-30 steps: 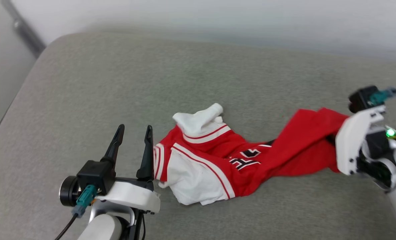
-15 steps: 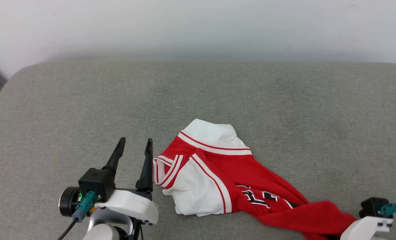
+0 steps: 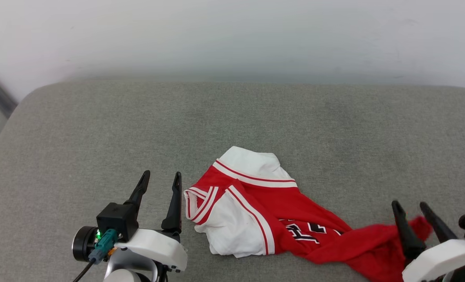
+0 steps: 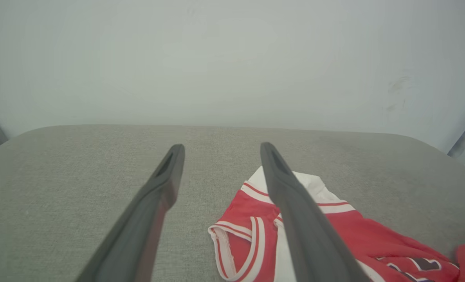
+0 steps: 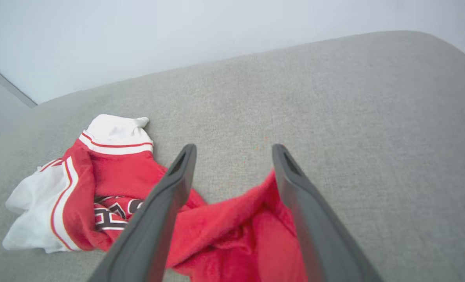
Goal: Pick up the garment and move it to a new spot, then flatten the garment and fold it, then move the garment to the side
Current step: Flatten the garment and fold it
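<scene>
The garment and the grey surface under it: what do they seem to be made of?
The garment: soft, thin cloth, likely a knit jersey, matte; it crumples into loose folds and drapes limply. Whether the black lettering is printed or sewn cannot be told. The grey surface: woven upholstery-like fabric, matte, with a fine speckled grain; its rounded corners suggest padding underneath.

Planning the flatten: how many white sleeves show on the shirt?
2. One sleeve lies at the far edge of the shirt; the other lies nearer, right of the left claw. None seems hidden.
</scene>
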